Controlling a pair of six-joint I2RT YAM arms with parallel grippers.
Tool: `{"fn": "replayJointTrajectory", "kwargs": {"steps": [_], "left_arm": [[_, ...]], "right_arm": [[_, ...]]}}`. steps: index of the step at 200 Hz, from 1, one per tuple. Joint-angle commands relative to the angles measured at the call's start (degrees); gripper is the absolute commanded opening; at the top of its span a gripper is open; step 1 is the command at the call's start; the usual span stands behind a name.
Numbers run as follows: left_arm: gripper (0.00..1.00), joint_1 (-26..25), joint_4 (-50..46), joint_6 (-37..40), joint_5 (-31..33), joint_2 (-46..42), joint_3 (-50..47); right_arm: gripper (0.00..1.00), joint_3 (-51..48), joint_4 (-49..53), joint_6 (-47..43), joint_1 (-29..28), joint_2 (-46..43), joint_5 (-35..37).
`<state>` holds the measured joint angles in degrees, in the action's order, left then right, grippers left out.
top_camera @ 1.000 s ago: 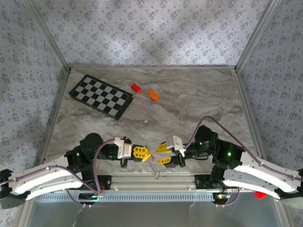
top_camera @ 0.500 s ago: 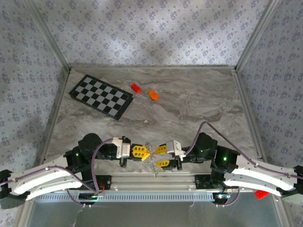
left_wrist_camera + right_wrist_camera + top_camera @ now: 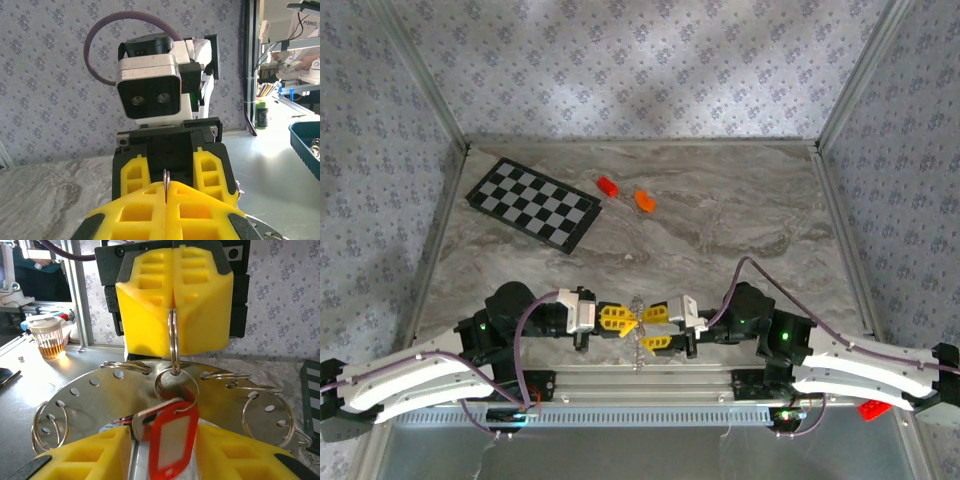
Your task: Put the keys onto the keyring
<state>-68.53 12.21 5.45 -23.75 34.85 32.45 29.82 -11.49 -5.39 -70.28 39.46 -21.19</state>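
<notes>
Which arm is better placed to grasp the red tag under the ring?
Probably the right: its open right gripper has a finger on each side of the red tag, while the left gripper is shut on the keyring.

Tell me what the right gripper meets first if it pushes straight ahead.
The red-headed key hanging between its fingers, then probably the left gripper shut on the keyring.

A grey marbled table [image 3: 740, 225] is seen from above. A checkered board [image 3: 533, 204] is laid flat near its far left corner. A red key tag [image 3: 607, 186] and an orange one [image 3: 645, 200] are set close together, not touching, near the middle of the far edge.
</notes>
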Motion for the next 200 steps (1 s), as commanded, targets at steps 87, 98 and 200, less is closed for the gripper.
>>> {"fn": "replayJointTrajectory", "kwargs": {"steps": [87, 98, 200], "left_arm": [[0.00, -0.1, 2.4, -0.2, 1.2, -1.6, 1.1], [0.00, -0.1, 2.4, -0.1, 1.5, -1.8, 1.0], [0.00, -0.1, 2.4, 0.7, 4.3, -3.2, -1.4]], "right_arm": [[0.15, -0.9, -3.6, 1.3, -0.1, -0.2, 4.2], [0.10, -1.0, -2.8, 1.1, -0.1, -0.7, 5.0], [0.00, 5.4, 12.9, -4.3, -0.2, -4.1, 13.0]]}}
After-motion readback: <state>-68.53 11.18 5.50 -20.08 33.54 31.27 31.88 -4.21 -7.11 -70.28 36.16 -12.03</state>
